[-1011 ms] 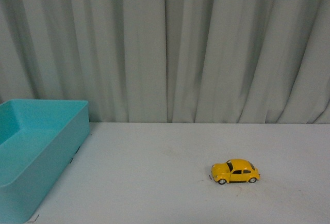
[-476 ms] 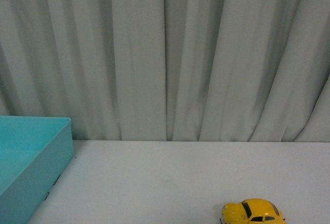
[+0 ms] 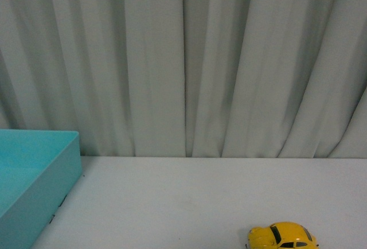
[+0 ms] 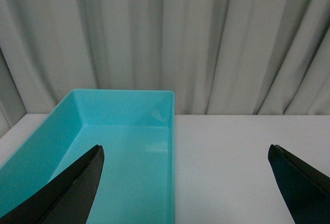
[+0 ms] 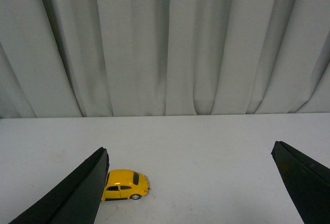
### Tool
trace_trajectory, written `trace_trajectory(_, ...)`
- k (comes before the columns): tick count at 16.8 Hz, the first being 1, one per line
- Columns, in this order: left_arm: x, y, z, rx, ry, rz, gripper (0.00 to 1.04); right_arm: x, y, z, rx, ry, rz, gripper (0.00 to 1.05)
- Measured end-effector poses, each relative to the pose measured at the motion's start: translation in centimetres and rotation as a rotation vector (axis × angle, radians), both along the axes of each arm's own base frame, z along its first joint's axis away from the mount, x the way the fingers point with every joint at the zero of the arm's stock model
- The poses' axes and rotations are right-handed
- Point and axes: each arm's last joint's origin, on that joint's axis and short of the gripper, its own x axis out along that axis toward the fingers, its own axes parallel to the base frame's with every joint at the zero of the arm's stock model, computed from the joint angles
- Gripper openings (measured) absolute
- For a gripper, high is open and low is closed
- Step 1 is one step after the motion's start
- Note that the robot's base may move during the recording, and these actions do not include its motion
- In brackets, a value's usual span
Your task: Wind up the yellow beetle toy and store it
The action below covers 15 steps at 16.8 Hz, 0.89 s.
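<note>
Grippers hang nearest: the left gripper (image 4: 185, 149) and right gripper (image 5: 191, 146) both gape wide, holding nothing. The front view has tilted up, so the yellow beetle toy (image 3: 282, 237) now sits at its lower edge, apparently untouched; winding has not begun. The toy stands well right of the teal bin (image 3: 51, 191), side-on to the robot, its long axis crosswise and its nose seemingly toward the bin.

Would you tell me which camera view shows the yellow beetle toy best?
The right wrist view: the yellow beetle toy stands side-on, one wheel visible, one end hidden behind the right gripper's finger. The front view cuts off its lower half at the frame edge; the left wrist view does not show it.
</note>
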Motion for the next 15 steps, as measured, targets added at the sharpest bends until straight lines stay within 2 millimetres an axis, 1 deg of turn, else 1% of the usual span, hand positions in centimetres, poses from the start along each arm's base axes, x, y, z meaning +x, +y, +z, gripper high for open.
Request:
trace_trajectory(6,0.0,0.0,0.0,0.000,0.000,0.000,0.98,0.0,0.0,-0.1,0.014,0.010,0.013,0.98)
trace_trajectory(7,0.0,0.0,0.0,0.000,0.000,0.000,0.98,0.1,-0.4,-0.5,0.109,0.091,0.101,0.98)
trace_trajectory(8,0.0,0.0,0.0,0.000,-0.001,0.002,0.98,0.6,-1.5,-0.6,0.222,0.101,0.132,0.98)
trace_trajectory(9,0.0,0.0,0.0,0.000,0.000,0.000,0.98,1.3,-3.0,-0.4,0.268,0.085,0.147,0.98)
trace_trajectory(11,0.0,0.0,0.0,0.000,0.000,-0.002,0.98,3.5,-6.7,0.2,0.277,0.072,0.085,0.98)
trace_trajectory(12,0.0,0.0,0.0,0.000,0.000,0.001,0.98,5.3,-8.5,1.1,0.244,0.040,0.047,0.98)
trace_trajectory(13,0.0,0.0,0.0,0.000,0.000,0.000,0.98,7.4,-9.9,1.8,0.209,0.005,0.029,0.98)
trace_trajectory(14,0.0,0.0,0.0,0.000,0.000,0.000,0.98,10.1,-11.1,1.7,0.200,0.012,0.013,0.98)
trace_trajectory(15,0.0,0.0,0.0,0.000,0.000,0.000,0.98,12.9,-11.6,0.8,0.203,0.064,0.024,0.98)
